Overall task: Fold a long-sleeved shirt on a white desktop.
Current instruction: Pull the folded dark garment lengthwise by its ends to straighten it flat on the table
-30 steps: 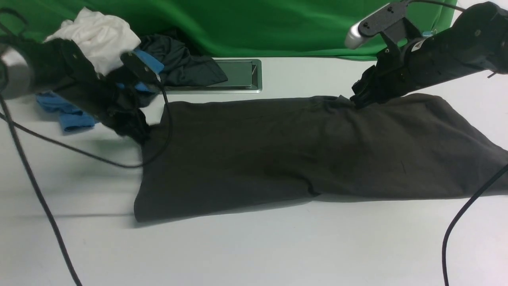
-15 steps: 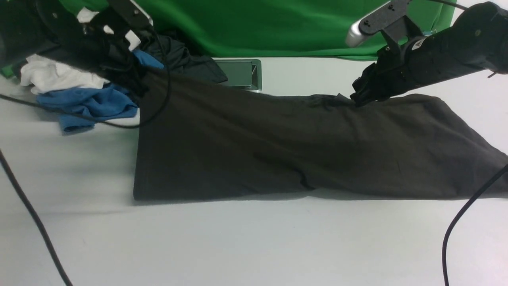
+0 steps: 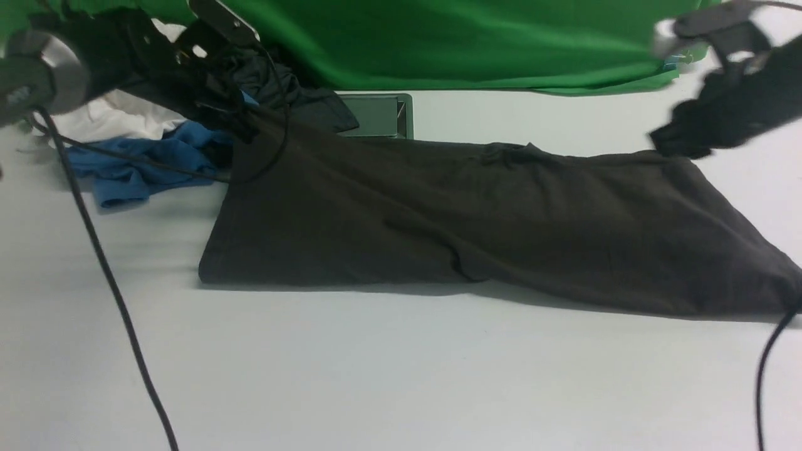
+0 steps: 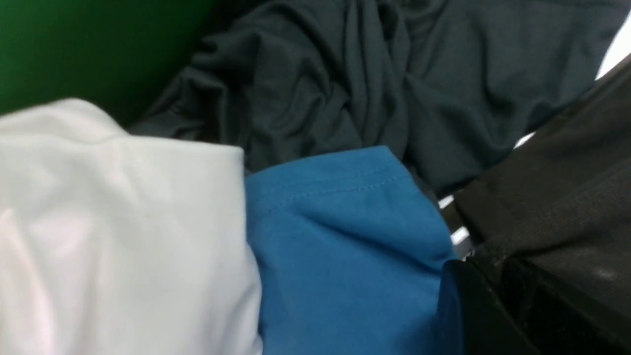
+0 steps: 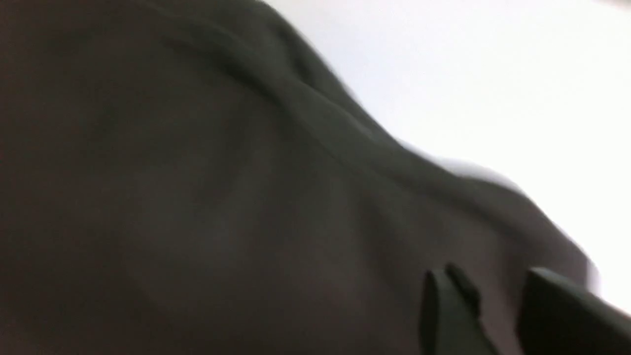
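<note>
White counter [image 3: 401,376]: long-sleeved shirt [image 3: 476,225] sprawls before the hatch [image 3: 376,116]. Right end effector [image 3: 673,143] has just released it, fingers spread; left end effector [image 3: 243,124] still pinches its corner, fold unfinished.

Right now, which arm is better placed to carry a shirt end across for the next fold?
Probably left: the left claw seems to grip the long-sleeved shirt at its raised far corner. The right claw is open, gripping nothing.

Dark brown-black jersey long-sleeved shirt [image 3: 501,232] looks soft and matt, white worktop [image 3: 401,376] smooth with a faint sheen, rectangular hatch [image 3: 410,116] framed in brushed metal, bright green cloth [image 3: 470,44] matt too.
</note>
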`<action>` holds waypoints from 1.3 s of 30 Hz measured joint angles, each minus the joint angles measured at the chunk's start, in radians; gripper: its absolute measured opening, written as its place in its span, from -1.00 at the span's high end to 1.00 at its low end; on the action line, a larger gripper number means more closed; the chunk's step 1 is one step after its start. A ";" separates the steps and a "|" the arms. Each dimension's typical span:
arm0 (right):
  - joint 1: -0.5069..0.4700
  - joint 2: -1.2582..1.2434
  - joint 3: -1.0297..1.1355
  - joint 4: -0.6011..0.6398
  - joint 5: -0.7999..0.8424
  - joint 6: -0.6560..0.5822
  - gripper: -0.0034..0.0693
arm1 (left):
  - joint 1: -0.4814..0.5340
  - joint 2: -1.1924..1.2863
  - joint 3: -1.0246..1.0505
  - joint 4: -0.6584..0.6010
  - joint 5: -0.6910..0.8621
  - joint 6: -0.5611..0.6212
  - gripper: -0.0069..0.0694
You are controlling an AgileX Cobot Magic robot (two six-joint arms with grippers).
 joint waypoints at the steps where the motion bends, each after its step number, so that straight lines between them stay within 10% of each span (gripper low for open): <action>1: -0.044 0.001 0.000 -0.020 0.052 0.047 -0.23 | 0.000 0.017 0.000 0.003 -0.021 -0.002 0.45; 5: -0.136 0.020 0.015 -0.035 0.128 0.134 -0.80 | 0.000 0.033 0.000 0.023 -0.021 -0.042 0.05; 13: -0.179 0.104 0.050 -0.040 0.149 0.188 -0.96 | -0.001 -0.049 0.000 0.070 0.056 -0.271 -0.49; 23: -0.180 0.187 0.052 -0.046 0.129 0.206 -0.96 | -0.095 -0.407 0.149 -0.003 0.195 -0.245 0.72; 39: -0.256 0.125 0.070 -0.089 0.148 0.279 -0.95 | -0.461 -0.961 0.881 -0.058 0.164 -0.353 0.77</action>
